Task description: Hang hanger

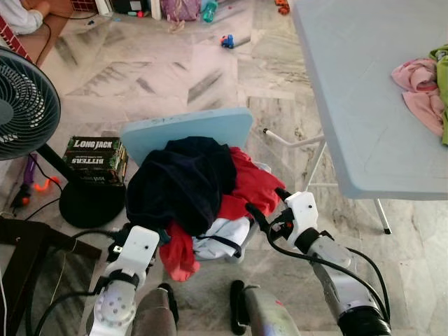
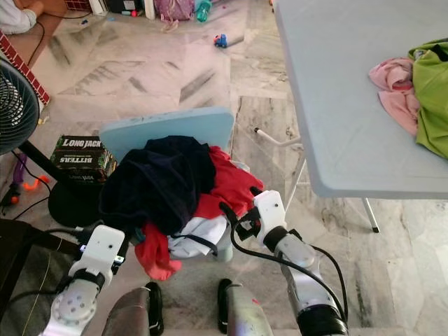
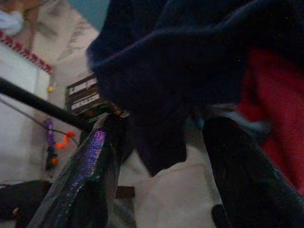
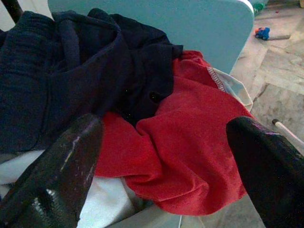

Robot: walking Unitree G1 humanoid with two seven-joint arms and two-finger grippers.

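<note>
- Right wrist view: right gripper (image 4: pixel 166 156) spread wide before the red garment (image 4: pixel 190 142) on the light-blue chair (image 1: pixel 189 129).
- Left gripper (image 3: pixel 161 161) fingers parted under the navy garment (image 1: pixel 182 182).
- Hanger's place: cannot tell.

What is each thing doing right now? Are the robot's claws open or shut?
Left claw: open, at the navy garment's hanging edge.
Right claw: open, facing the red garment.
Navy garment: crumpled on top of the pile.
Red garment: bunched under the navy one.
Chair: upright, heaped with clothes.
Pink cloth: crumpled on the table.
</note>
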